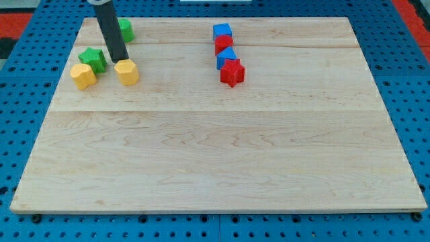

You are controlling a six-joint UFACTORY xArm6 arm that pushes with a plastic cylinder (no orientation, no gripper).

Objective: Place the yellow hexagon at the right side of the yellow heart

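- In the upper left of the frame two yellow blocks sit side by side on the wooden board (215, 175): one at the far left (84, 75) and one just to its right (126, 71), with a small gap between them.
- At this size I cannot be sure of the shapes; the right-hand one looks like the yellow hexagon and the left-hand one like the yellow heart, but that is a reading, not a certainty.
- My tip (120, 60) stands at the upper-left edge of the right-hand yellow block, touching it or very nearly so, between it and the green star (93, 59).
- There is no pincer on this arm, only the rod, so nothing is parted, closed or clamped.
- If my reading of the shapes holds, the task looks all but done: the hexagon already lies on the heart's right side, near it and roughly level.
- What may be left is a small nudge to tidy the spacing, and drawing the rod clear without dragging the block.
- Another green block (124, 29) lies behind the rod near the top edge.
- A column of blue (222, 31), red (223, 44), blue (226, 57) and a red star (232, 72) sits upper centre, well apart from the work.
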